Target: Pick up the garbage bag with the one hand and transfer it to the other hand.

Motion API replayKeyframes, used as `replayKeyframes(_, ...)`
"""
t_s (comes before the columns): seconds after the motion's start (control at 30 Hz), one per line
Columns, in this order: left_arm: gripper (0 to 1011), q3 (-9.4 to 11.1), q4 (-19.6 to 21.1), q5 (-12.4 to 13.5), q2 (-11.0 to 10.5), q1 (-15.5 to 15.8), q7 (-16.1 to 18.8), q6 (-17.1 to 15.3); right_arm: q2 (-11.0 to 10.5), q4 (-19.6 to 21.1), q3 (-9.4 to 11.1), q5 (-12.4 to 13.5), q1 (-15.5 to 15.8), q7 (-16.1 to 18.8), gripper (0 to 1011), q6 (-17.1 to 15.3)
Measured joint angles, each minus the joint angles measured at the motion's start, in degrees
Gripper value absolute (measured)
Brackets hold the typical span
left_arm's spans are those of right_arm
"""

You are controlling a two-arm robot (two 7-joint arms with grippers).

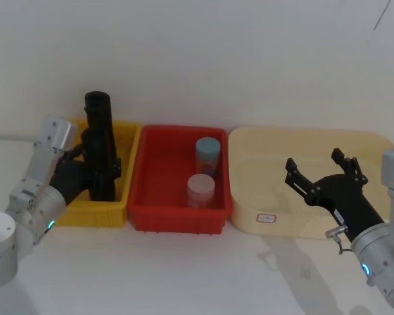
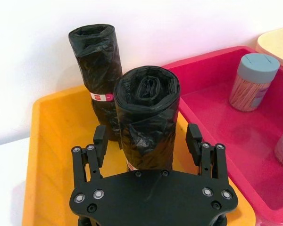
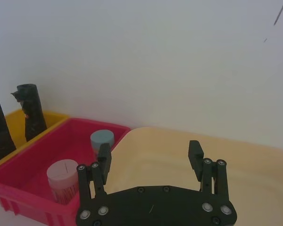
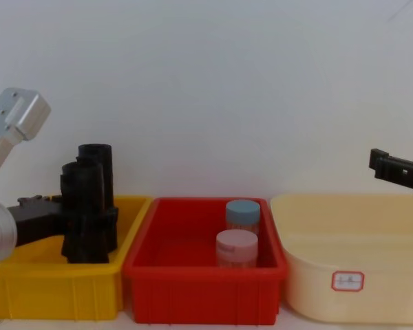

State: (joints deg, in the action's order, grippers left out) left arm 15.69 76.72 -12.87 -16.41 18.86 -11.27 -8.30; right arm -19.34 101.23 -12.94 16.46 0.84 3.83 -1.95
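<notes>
The garbage bag [image 2: 148,117] stands between your left gripper's [image 2: 147,133] spread jaws in the yellow bin [image 2: 52,141], beside a second roll [image 2: 96,61]. The red bin [image 1: 159,177] holds two jars [image 1: 201,190]. Your right gripper [image 1: 314,159] gapes over the cream tub [image 1: 276,141].

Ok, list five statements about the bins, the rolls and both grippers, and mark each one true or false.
1. The garbage bag and a second roll both stand in the yellow bin. True.
2. The left gripper is open, with its fingers on either side of the garbage bag. True.
3. The right gripper is shut on a jar. False: it is open and empty, over the cream tub.
4. The red bin holds three jars. False: it holds two, a blue-lidded jar and a pink-lidded jar.
5. The cream tub sits between the other two bins. False: the red bin is in the middle.
</notes>
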Motion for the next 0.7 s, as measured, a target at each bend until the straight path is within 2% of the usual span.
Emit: replayKeyframes(0.7, 1001, -0.32, -3.43, 1.21, 1.67, 1.92, -0.20, 2.56, 0.00, 0.00, 0.00, 0.00, 0.00, 0.00, 999, 0.00)
